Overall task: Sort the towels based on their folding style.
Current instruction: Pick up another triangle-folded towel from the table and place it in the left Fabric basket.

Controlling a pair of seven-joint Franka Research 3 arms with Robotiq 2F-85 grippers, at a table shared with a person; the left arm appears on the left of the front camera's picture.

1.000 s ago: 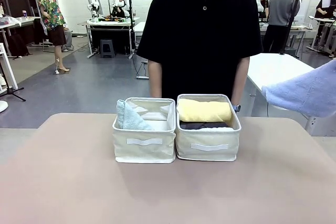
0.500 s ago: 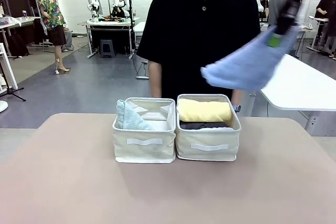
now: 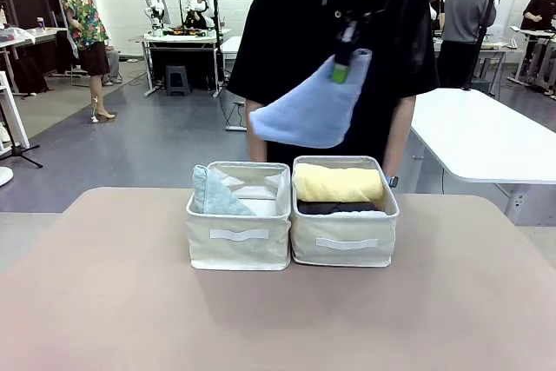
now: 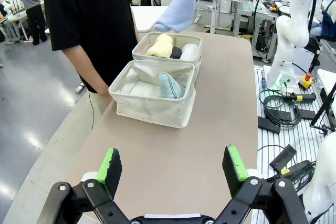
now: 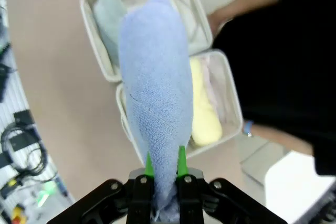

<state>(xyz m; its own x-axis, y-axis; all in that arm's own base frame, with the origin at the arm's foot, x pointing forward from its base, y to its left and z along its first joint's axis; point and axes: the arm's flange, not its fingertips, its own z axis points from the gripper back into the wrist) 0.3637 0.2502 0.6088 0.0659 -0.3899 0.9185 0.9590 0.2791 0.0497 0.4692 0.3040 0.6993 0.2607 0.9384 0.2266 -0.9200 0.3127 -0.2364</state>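
5 towels (image 3: 308, 110), 2 cream bins (image 3: 239, 249)

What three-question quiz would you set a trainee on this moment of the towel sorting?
1. True or false: the right gripper is shut on the light blue towel, holding it in the air.
2. How is the pale green-grey towel in the left cream bin folded? A rolled; B cone-folded; C flat.
3. Fill in: the left gripper is ___.
Key: 1 true; 2 B; 3 open.
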